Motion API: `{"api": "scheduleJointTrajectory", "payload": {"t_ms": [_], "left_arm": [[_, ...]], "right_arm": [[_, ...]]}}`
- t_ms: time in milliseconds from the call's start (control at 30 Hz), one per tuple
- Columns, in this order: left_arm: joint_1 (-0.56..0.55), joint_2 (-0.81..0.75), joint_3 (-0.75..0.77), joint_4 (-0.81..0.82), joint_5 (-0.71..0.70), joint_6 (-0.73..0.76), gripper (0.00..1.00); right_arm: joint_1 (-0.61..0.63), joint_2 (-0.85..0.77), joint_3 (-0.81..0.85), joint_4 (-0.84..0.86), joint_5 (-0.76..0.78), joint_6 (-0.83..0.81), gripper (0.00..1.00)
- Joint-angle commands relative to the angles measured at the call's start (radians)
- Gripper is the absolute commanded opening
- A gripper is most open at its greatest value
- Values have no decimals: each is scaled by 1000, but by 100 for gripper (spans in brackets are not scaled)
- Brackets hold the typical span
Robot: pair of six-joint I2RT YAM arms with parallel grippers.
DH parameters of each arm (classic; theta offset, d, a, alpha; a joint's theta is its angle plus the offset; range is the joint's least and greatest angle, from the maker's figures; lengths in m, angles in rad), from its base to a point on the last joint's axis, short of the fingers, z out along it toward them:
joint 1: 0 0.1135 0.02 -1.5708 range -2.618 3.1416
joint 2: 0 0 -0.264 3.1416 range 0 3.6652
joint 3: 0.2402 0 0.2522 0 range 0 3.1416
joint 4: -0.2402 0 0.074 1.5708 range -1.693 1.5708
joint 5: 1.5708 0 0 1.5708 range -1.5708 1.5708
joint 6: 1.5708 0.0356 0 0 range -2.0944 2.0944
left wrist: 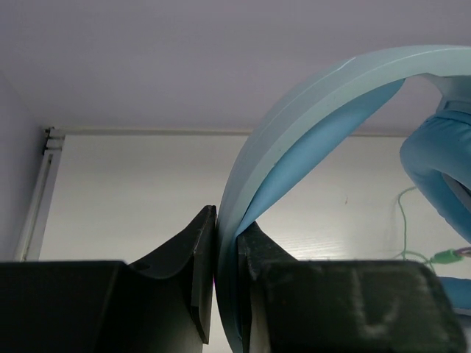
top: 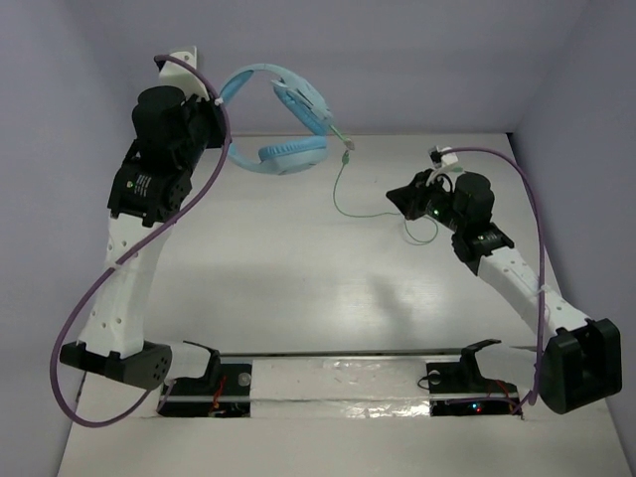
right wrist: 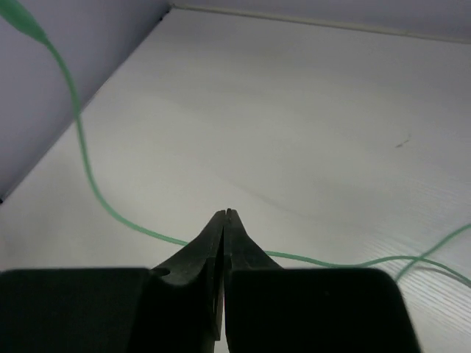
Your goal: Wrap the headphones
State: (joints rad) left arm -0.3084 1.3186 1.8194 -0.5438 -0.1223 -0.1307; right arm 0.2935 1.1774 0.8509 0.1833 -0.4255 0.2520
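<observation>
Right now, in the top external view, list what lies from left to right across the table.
Black-and-white left arm → light blue over-ear headphones → black right claw → black right arm base.

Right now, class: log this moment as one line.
left gripper: shut on headphones at headband | right gripper: shut, cable crossing behind fingertips, pinch unclear | cable: loose, unwrapped
</observation>
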Motion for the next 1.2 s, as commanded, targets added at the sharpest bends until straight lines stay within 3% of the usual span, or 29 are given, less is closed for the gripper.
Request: {"api": "scheduleJointTrajectory", "payload": {"t_ms": [0, 67, 100, 200, 300, 367, 433, 467, 500, 600, 733, 867, 900, 1000, 1067, 1167], "left_arm": [[-5, -30, 96, 91, -13, -38, 0], [-5, -21, 103, 107, -13, -46, 0], [-5, -16, 107, 113, -10, -52, 0], [-5, -9, 123, 119, 12, -58, 0], [-5, 1, 153, 114, 23, -58, 0], [-5, 1, 164, 113, 35, -64, 0], [-5, 4, 181, 125, 53, -72, 0], [-5, 8, 190, 128, 58, -76, 0], [-5, 19, 201, 130, 65, -83, 0], [-5, 18, 215, 137, 88, -92, 0], [-5, -18, 144, 192, 84, -101, 0], [-5, -47, 57, 254, 87, -122, 0], [-5, -38, 54, 257, 85, -124, 0], [-5, -38, 61, 252, 101, -138, 0], [-5, -42, 72, 265, 118, -145, 0], [-5, -21, 184, 220, 116, -145, 0]], "right_arm": [[12, -32, -12, 15, 27, -43, 0], [22, -27, -4, -19, 98, -54, 0], [22, -21, -1, -33, 138, -68, 8], [33, 17, 13, -68, 281, -88, 49], [33, 21, 5, -59, 410, -106, 64], [33, 21, 8, -67, 406, -111, 65], [33, 36, -3, -61, 380, -103, 54], [33, 45, -7, -64, 346, -100, 42], [33, 57, -6, -79, 335, -89, 17], [33, 77, -18, -88, 346, -45, 0], [33, 22, -119, 2, 373, 49, 0], [33, -7, -156, -54, 421, 105, 14], [42, -13, -158, -57, 424, 118, 36], [52, -33, -171, -44, 449, 121, 69], [52, -1, -127, -126, 443, 130, 70], [52, 125, 8, -264, 433, 104, 47]]}}
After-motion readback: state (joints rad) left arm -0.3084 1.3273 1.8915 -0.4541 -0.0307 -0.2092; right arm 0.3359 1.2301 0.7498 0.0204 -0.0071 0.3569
